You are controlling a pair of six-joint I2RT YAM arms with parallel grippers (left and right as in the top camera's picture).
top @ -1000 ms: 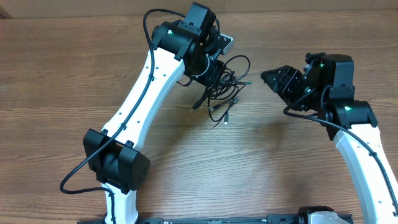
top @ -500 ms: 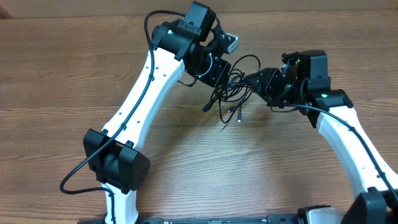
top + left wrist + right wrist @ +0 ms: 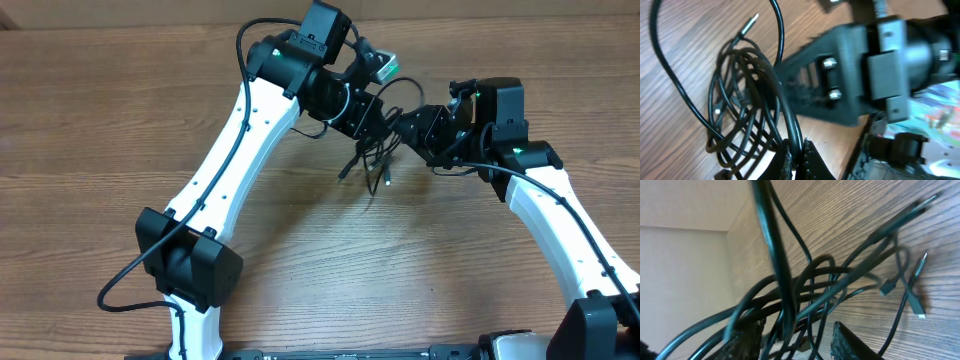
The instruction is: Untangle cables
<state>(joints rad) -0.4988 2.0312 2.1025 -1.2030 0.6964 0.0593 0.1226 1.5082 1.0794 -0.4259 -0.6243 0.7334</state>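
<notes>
Above the wood table (image 3: 100, 120) at twelve o'clock, our left gripper (image 3: 796, 161) pinches the cables (image 3: 372, 160); our right gripper (image 3: 795, 340) is spread around them; we see one clump, nothing pulled free.

Robot lab workbench.
A white-and-black left arm (image 3: 235, 140) and right arm (image 3: 560, 220) work at a wood-grain table (image 3: 80, 120) by a plain pale wall (image 3: 680, 270), with tangled thin black cables (image 3: 372, 150) between them.

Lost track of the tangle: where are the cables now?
In the overhead view the cables bunch near the far centre, pinched by the left gripper, with the right gripper straddling some strands.
</notes>
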